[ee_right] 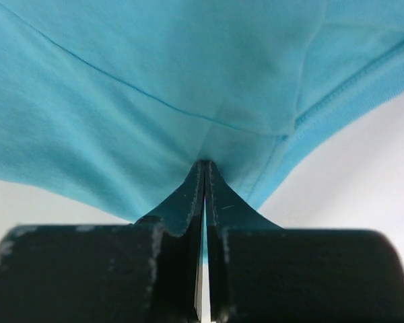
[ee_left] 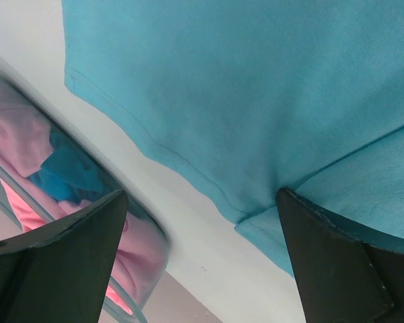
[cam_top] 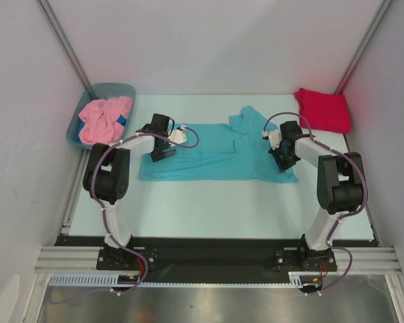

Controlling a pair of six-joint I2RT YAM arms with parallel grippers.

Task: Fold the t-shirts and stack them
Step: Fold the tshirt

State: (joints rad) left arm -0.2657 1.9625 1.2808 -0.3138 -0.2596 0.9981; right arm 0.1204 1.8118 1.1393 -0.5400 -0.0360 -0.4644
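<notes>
The turquoise t-shirt (cam_top: 209, 158) lies spread across the middle of the table, with one sleeve turned up at the back right. My left gripper (cam_top: 160, 153) is open over its left edge; the left wrist view shows the shirt's hem (ee_left: 256, 101) between the spread fingers (ee_left: 337, 262). My right gripper (cam_top: 283, 160) is shut on the shirt's right edge; the right wrist view shows the cloth (ee_right: 188, 87) pinched between its fingertips. The crimson red t-shirt (cam_top: 322, 110) lies folded at the back right corner. The pink t-shirt (cam_top: 104, 119) is crumpled in the tub.
The grey-blue plastic tub (cam_top: 86, 101) stands at the back left, also seen in the left wrist view (ee_left: 148, 235). White walls close the cell on three sides. A metal rail runs along the near edge.
</notes>
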